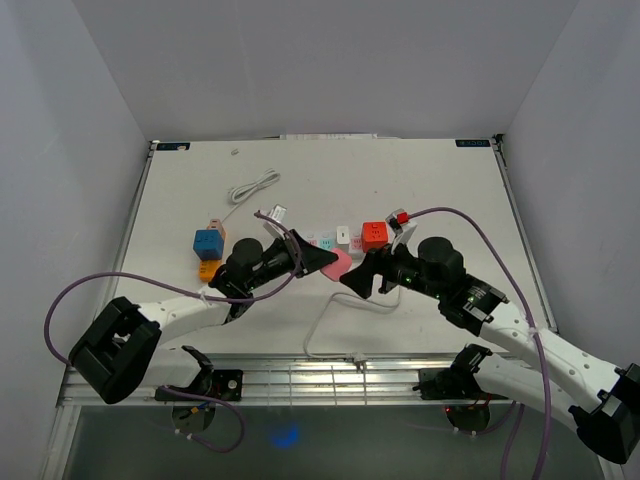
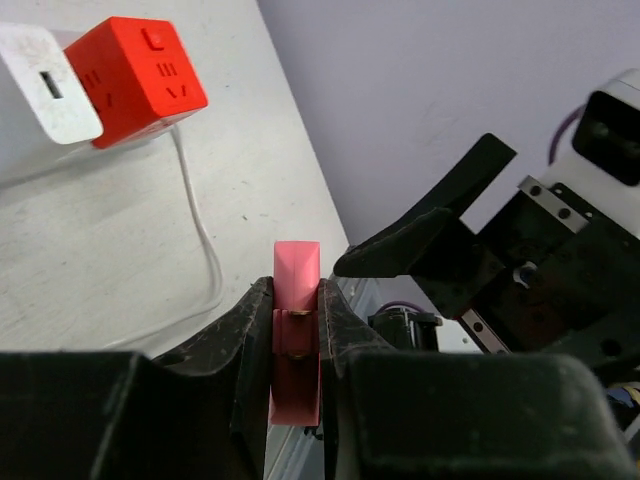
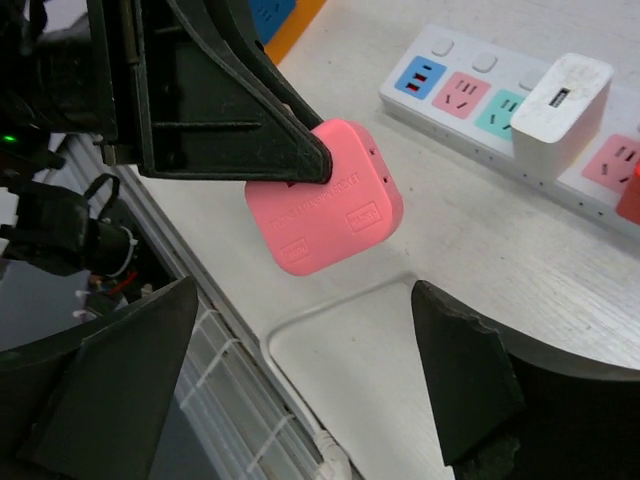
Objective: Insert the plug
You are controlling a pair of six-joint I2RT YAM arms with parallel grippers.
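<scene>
The left gripper (image 1: 325,262) is clamped tight, the right gripper (image 1: 360,272) spread wide — tips facing, nearly meeting.

Overhead camera looks down on the table (image 1: 420,180); close, opposed wrist cameras share the pink plug (image 3: 325,195).

The left gripper (image 2: 297,310) is clamped on the pink plug (image 3: 325,200). The right gripper (image 3: 303,290), fingers spread wide, faces it close by, so there's little gap between them. Behind them on the power strip (image 3: 452,62), a white charger (image 3: 560,100) and a red cube (image 2: 140,80) block the right end. The sockets (image 3: 467,95) left of the charger lie uncovered. A white cord (image 2: 205,235) loops across the table (image 1: 400,180) underneath. Farther back, only a coiled cable (image 1: 252,188) lies in the way.
</scene>
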